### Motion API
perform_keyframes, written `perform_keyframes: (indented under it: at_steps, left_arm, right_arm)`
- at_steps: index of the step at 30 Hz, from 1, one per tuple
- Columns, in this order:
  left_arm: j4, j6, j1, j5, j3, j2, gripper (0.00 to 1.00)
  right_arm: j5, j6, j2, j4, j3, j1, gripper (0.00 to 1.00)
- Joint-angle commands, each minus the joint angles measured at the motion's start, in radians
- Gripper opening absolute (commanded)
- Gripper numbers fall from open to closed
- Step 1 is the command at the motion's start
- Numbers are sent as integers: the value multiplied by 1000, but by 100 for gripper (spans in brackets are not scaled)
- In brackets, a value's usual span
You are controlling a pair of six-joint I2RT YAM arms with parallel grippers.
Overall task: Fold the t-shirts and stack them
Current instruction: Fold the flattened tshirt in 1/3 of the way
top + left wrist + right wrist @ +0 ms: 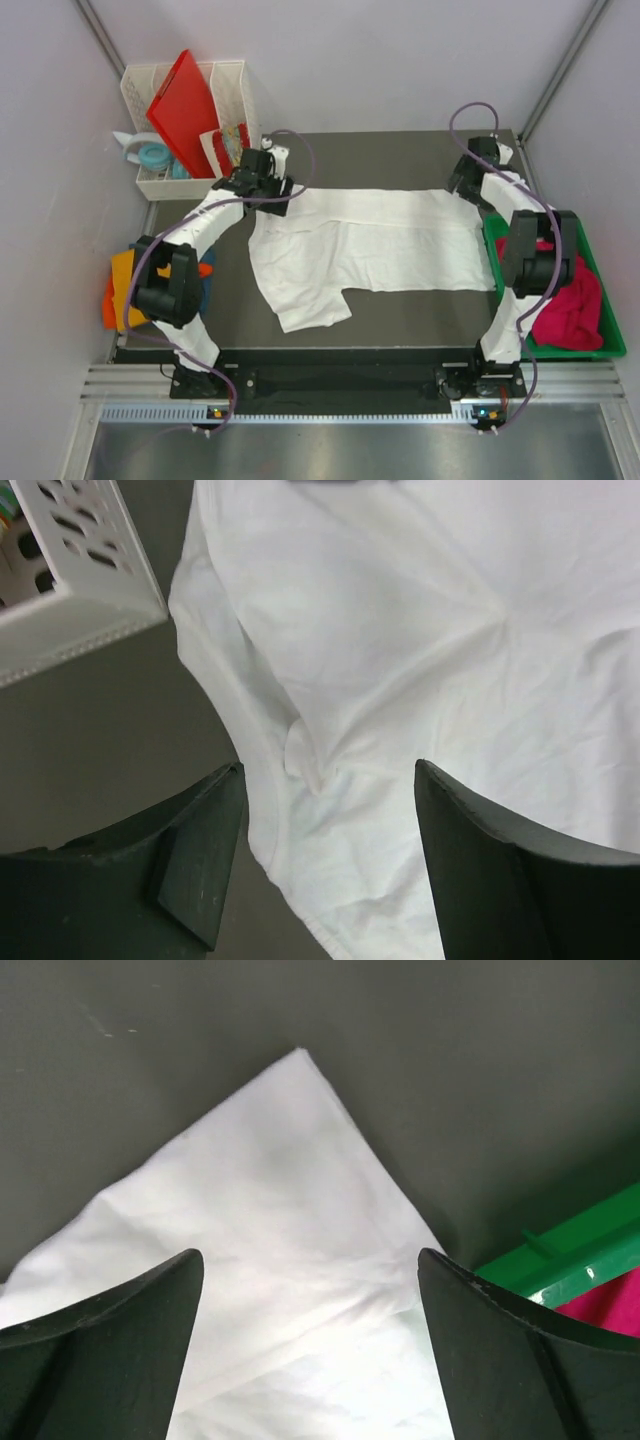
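Note:
A white t-shirt (370, 245) lies spread on the dark table, partly folded, one sleeve toward the front left. My left gripper (266, 188) is open above its far left edge; in the left wrist view the gripper (330, 780) has its fingers apart over the shirt's hem (300, 750). My right gripper (470, 185) is open above the shirt's far right corner; the right wrist view shows the gripper (310, 1270) with the corner (290, 1160) between its spread fingers. A magenta-pink shirt (572, 300) lies in the green tray. Orange and blue shirts (125, 290) lie at the left edge.
A white basket (185, 110) with a red plastic board (185, 105) and small items stands at the back left, close to my left gripper; its corner shows in the left wrist view (80, 590). The green tray (612, 335) sits along the right edge.

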Motion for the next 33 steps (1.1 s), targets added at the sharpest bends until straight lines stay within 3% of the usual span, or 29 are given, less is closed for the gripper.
perform_keyframes:
  at_steps: [1, 3, 6, 7, 12, 13, 15, 16, 19, 33]
  left_arm:
    - [22, -24, -4, 72, 82, -14, 70]
    - [30, -16, -7, 91, 98, 10, 60]
    - [27, -27, -15, 91, 137, 79, 52]
    - [19, -36, -22, 87, 154, 111, 52]
    - [25, -27, -50, 63, 160, 164, 49]
    - [24, -24, -56, 63, 162, 179, 49]
    - [13, -16, -62, 54, 176, 198, 48]
    - [4, -15, -64, 54, 182, 217, 48]
    - [-18, -15, -64, 55, 191, 247, 45]
    - [-45, 14, -64, 41, 150, 258, 41]
  right_arm:
    - [-34, -35, -76, 50, 61, 34, 87]
    - [-56, -35, -62, 50, 66, 43, 83]
    - [-62, -32, -7, 28, 93, 53, 61]
    - [-65, -34, 21, 22, 110, 57, 51]
    - [-36, -49, 101, 27, 159, 84, 34]
    - [-36, -49, 131, 23, 188, 84, 26]
    - [-25, -46, 168, 2, 226, 84, 19]
    - [-25, -46, 205, -24, 274, 84, 8]
    - [-22, -40, 272, -70, 366, 84, 5]
    - [12, -31, 530, -248, 730, 69, 6]
